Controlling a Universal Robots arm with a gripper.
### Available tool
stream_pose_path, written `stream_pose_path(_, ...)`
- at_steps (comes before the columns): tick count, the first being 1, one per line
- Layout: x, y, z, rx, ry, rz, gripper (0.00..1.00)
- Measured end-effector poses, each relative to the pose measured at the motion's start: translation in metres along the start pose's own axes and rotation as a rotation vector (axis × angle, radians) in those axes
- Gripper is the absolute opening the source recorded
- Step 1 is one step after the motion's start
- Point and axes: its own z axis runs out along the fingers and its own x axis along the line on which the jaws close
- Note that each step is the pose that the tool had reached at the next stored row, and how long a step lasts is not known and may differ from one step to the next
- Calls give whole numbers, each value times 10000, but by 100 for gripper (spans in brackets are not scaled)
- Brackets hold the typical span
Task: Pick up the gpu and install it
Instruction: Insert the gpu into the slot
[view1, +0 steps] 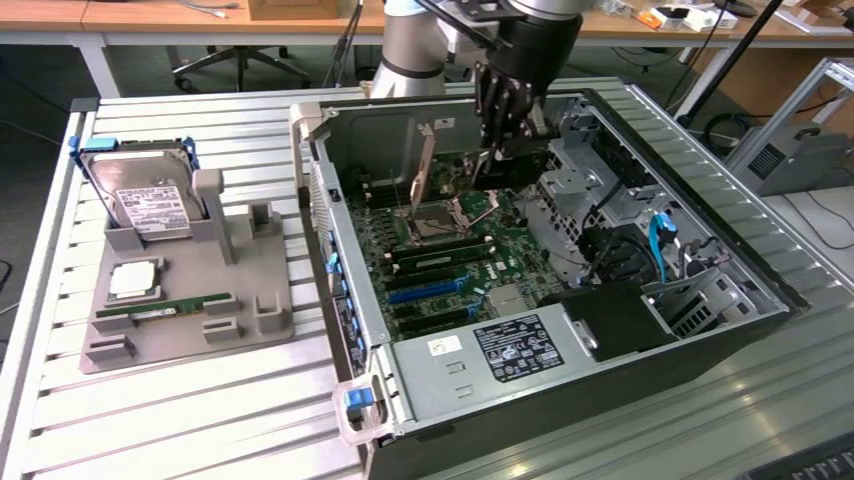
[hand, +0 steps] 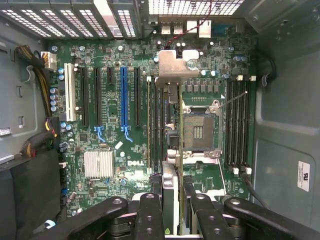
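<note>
Black multi-finger gripper (view1: 497, 148) part closed, fingers (hand: 150, 215) clamped on thin dark gpu card with silvery bracket (hand: 174, 64), which hangs edge-down over green motherboard (hand: 110, 125) inside open black computer case (view1: 747, 290). Case sits on pale slatted metal table (view1: 200, 420), grey holder tray (view1: 187, 320) just beside it. Wooden desks (view1: 160, 20) behind.

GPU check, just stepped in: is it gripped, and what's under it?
Gripper shut on gpu, inside the open case. Card edge-down above motherboard, not seated. Open CPU socket right beside it.
</note>
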Motion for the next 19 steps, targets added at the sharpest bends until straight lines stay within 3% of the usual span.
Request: stream_pose_path(19, 3, 1, 43, 0, 4, 0, 27)
